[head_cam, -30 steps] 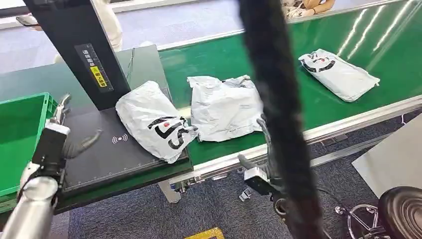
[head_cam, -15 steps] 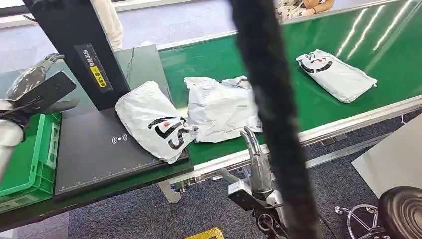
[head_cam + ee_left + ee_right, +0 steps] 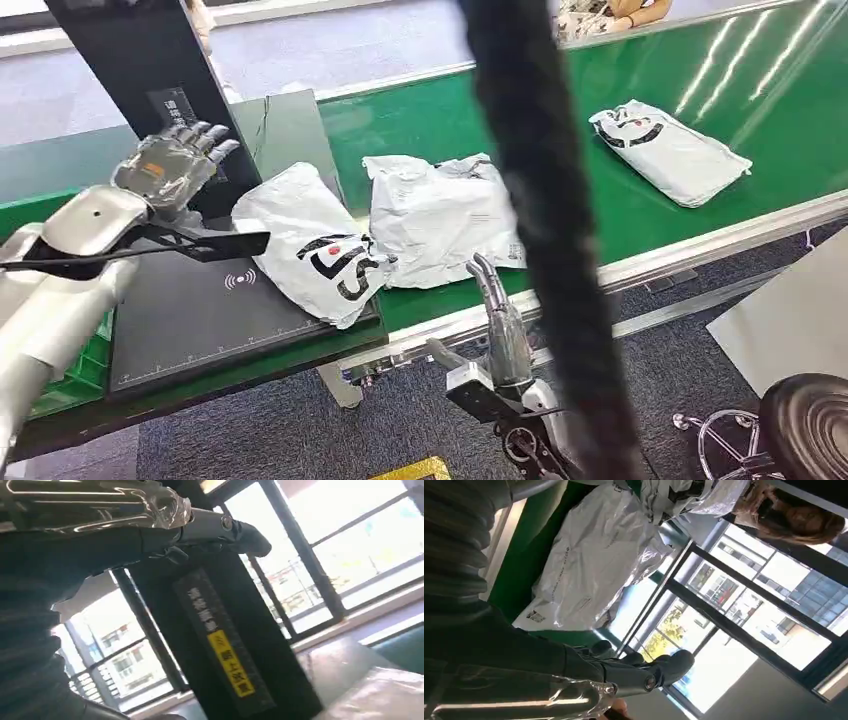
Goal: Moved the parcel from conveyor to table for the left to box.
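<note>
Head view has my left hand (image 3: 172,165) up over the counter's (image 3: 190,310) back-left corner, fingers spread, holding nothing. The parcel (image 3: 315,243) sits on the counter's right edge, overhanging toward the conveyor (image 3: 620,150). My right hand (image 3: 497,320) is raised at the conveyor's near edge, fingers straight, empty. I'd come down flat on its middle, since that slick bag probably slides.

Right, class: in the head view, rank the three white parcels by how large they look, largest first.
1. Crumpled parcel at the belt's near edge.
2. Logo parcel on the black scanner pad.
3. Far parcel up the belt, though greater distance may shrink it, so 2 and 3 are unsure.
</note>
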